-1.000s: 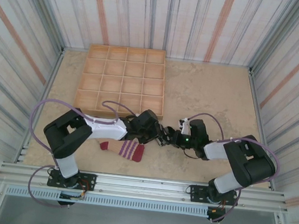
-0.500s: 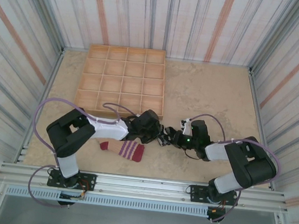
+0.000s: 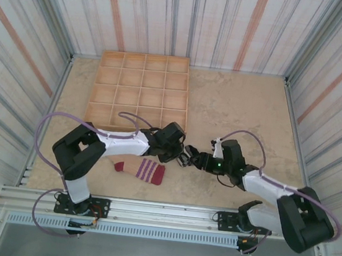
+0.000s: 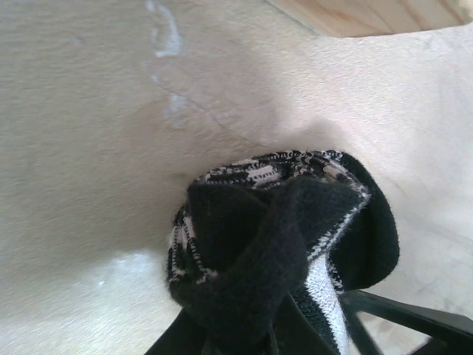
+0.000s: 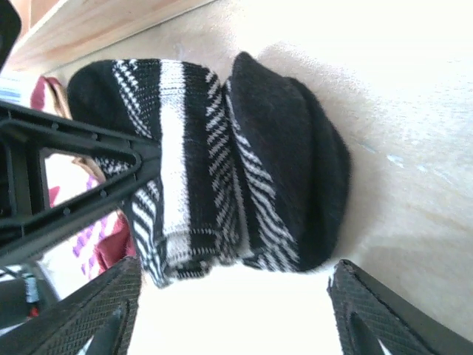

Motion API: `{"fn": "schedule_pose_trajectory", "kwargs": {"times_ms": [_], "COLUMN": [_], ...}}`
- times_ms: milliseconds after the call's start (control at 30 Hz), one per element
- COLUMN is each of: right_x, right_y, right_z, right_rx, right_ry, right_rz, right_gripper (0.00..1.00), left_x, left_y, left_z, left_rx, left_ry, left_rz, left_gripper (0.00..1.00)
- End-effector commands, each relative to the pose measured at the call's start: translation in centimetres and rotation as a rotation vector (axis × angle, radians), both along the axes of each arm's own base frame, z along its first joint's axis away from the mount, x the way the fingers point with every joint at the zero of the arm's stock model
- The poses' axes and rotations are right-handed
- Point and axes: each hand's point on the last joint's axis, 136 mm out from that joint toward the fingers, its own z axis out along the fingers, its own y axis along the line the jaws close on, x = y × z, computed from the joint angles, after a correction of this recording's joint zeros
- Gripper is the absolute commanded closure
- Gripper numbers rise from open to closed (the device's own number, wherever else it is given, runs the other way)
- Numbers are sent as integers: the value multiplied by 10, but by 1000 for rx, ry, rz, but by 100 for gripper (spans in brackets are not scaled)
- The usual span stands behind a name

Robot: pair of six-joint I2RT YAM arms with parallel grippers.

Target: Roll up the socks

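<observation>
No lettering, brand, number or sign is legible on the black striped sock [image 5: 222, 163], beige sock [image 3: 139, 170] or wooden tray [image 3: 154, 79].

Black sock [image 4: 281, 244]: lower folds cut off by the left wrist view's bottom edge.
Left claw [image 3: 183, 158]: fingertips too small to tell from overhead.
Beige sock [image 5: 87, 237]: mostly hidden behind a finger, washed out by glare.
Right claw [image 5: 236, 310]: fingers cropped at the bottom edge.
Wooden tray [image 5: 96, 22]: cropped by the top edge.
</observation>
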Motion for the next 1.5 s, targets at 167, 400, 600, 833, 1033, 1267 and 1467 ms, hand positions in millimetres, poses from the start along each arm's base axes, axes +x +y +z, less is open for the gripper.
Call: {"fn": "schedule_pose_trajectory", "kwargs": {"times_ms": [167,400,600,833,1033,1267,1467], "right_x": [-6,-18,-23,-19,-12,-3,-2], "right_y": [-14,16,40,57,69,75,70], "right_z": [20,35,45,34,30,24,4], "right_rx": [-254,-378,-397,-411,-422,-461,-499], "right_ry": [-249,-500,-668,-695,-704,-713,-682], "right_rz": [47,197,290,336,346,330,319], "right_gripper": [18,22,33,39,40,40,42], "left_x": [-16,-18,-18,-18,-18,-19,-19], "left_y": [38,34,29,27,26,26,25], "left_z": [-7,-7,-10,-10,-11,-13,-12], "left_rx": [161,152,139,121,119,118,97], "left_ry": [78,111,137,150,157,161,161], "left_rz": [-5,-16,-22,-21,-26,-27,-25], "left_gripper": [100,100,100,100,100,100,100]}}
